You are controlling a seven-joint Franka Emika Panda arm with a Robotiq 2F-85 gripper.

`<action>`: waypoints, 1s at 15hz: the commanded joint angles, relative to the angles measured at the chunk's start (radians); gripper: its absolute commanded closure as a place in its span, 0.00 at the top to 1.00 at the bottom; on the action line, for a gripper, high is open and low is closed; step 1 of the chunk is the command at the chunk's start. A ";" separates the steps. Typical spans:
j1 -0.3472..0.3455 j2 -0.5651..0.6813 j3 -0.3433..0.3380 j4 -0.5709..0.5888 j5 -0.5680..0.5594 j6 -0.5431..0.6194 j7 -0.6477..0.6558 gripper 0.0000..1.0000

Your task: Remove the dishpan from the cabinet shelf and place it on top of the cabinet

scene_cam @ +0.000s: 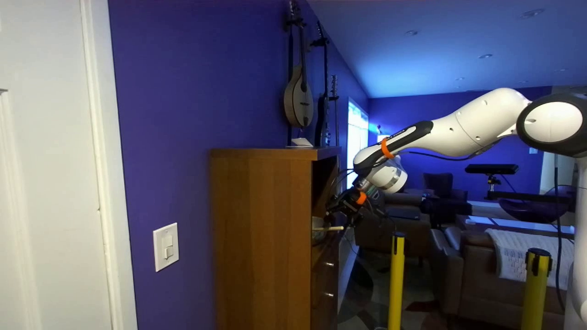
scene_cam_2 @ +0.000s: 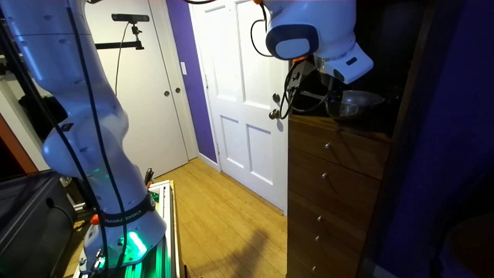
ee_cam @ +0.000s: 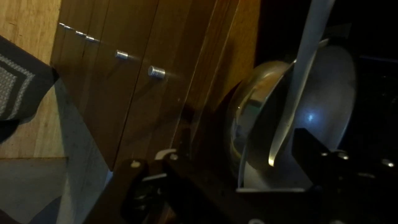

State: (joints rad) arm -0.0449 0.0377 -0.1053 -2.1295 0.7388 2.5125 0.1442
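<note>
Lifting could tip the metal bowl [ee_cam: 331,93] and shed its long utensil [ee_cam: 298,84], since the gripper [ee_cam: 233,145], jaws parted, seems to straddle just one edge.

Lettering "FRANKA EMIKA" [scene_cam_2: 133,214] on black band [scene_cam_2: 131,221] around robot arm's base [scene_cam_2: 148,229].

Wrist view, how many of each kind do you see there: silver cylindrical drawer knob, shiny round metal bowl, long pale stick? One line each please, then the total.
Silver cylindrical drawer knobs: 6 in view, the farthest ones small
Shiny round metal bowl: 1
Long pale stick: 1
Total: 8
</note>
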 commanded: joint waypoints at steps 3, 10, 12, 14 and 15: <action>-0.020 0.069 0.018 0.057 0.055 0.010 -0.024 0.75; -0.019 0.103 0.028 0.086 0.084 0.016 -0.020 0.41; -0.019 0.108 0.029 0.090 0.077 0.019 -0.015 0.19; -0.020 0.110 0.030 0.091 0.075 0.023 -0.013 0.05; -0.021 0.109 0.029 0.090 0.073 0.021 -0.012 0.01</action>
State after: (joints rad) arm -0.0489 0.1289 -0.0921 -2.0614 0.7837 2.5195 0.1436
